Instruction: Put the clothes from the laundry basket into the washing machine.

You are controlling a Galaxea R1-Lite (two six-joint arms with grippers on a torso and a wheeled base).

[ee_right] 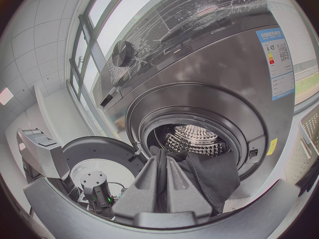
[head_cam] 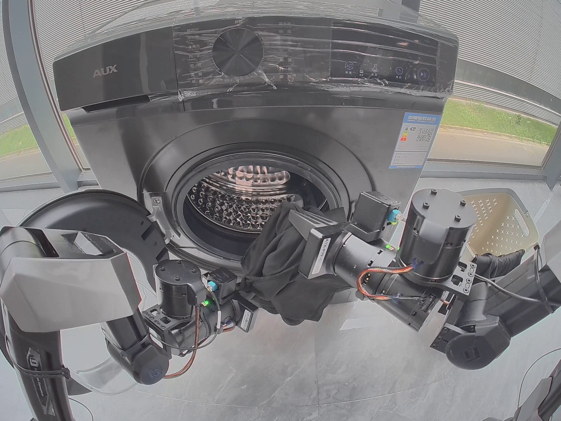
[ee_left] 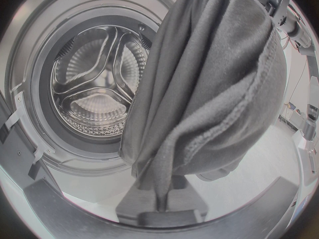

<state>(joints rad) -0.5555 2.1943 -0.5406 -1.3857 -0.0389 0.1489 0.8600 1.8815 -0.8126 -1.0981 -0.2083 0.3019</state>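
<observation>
Count: 1 washing machine [head_cam: 251,130], 1 round door [head_cam: 87,223], 2 black garments [head_cam: 280,264], 1 laundry basket [head_cam: 502,220].

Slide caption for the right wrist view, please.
Right pincer shut on a dark garment before the open washing machine, its door swung aside.

The dark garment [head_cam: 280,264] covers part of the drum mouth [head_cam: 234,206]; the right arm [head_cam: 409,264] hides the laundry basket's [head_cam: 502,220] base.
</observation>
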